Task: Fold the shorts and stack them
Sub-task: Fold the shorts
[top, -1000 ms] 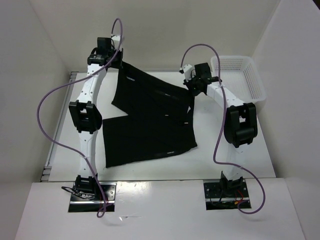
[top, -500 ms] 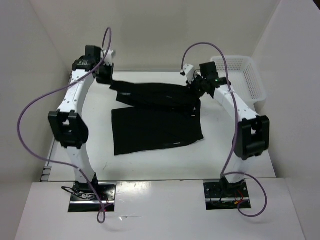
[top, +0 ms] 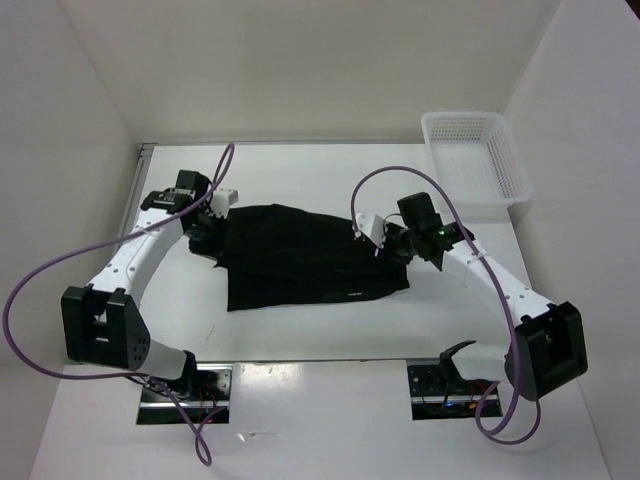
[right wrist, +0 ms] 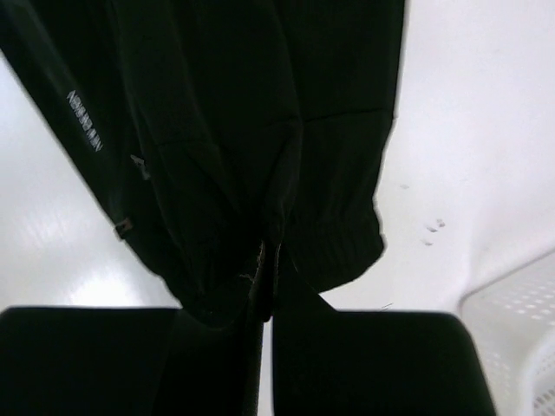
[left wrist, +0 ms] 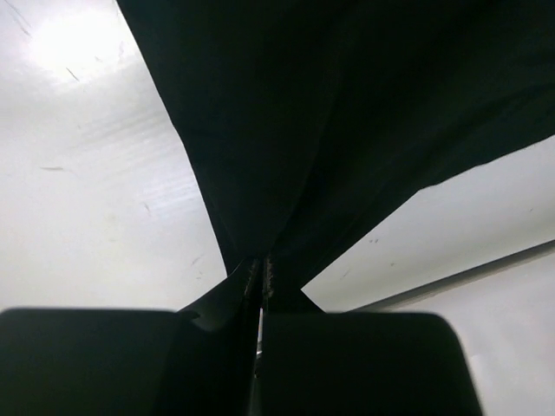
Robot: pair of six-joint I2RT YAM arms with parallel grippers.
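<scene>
The left gripper (left wrist: 260,277) is closed tight on a pinch of black fabric, and the right gripper (right wrist: 269,269) is clamped the same way on the garment's edge — neither shows a gap between its jaws. Between the two lie the shorts (top: 310,255), being doubled over on the table (top: 300,180), the upper layer still held up and stopping short of the lower hem. The first fold is still being made — releasing, any further folding and stacking remain. The white mesh basket (top: 470,150) sits well beyond the right gripper.
</scene>
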